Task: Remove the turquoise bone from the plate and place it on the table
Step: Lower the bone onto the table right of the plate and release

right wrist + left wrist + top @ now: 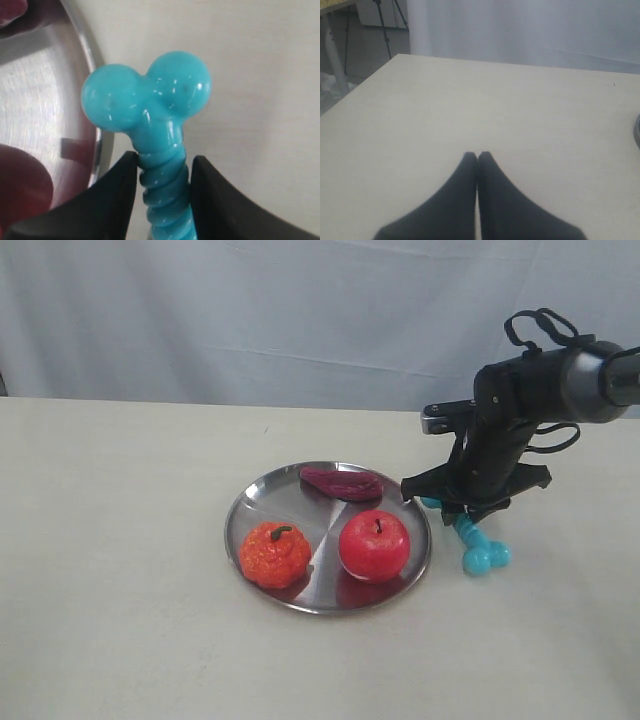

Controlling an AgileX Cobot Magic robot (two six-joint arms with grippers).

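The turquoise bone [482, 554] hangs tilted just right of the plate [288, 496], above the table [120, 490], its lower knobbed end close to or touching the surface. My right gripper [461, 512] is shut on its ribbed shaft. In the right wrist view both black fingers press the shaft of the bone [150, 100] at my right gripper [164, 161], with the plate's rim [82, 45] beside it. My left gripper [478, 154] is shut and empty over bare table [495, 100]; it is not seen in the exterior view.
On the plate lie a red apple [374, 544], an orange bumpy fruit toy [274, 554] and a dark purple flat piece [341, 482]. A grey curtain [300, 310] hangs behind the table. The plate's edge [638, 131] shows in the left wrist view.
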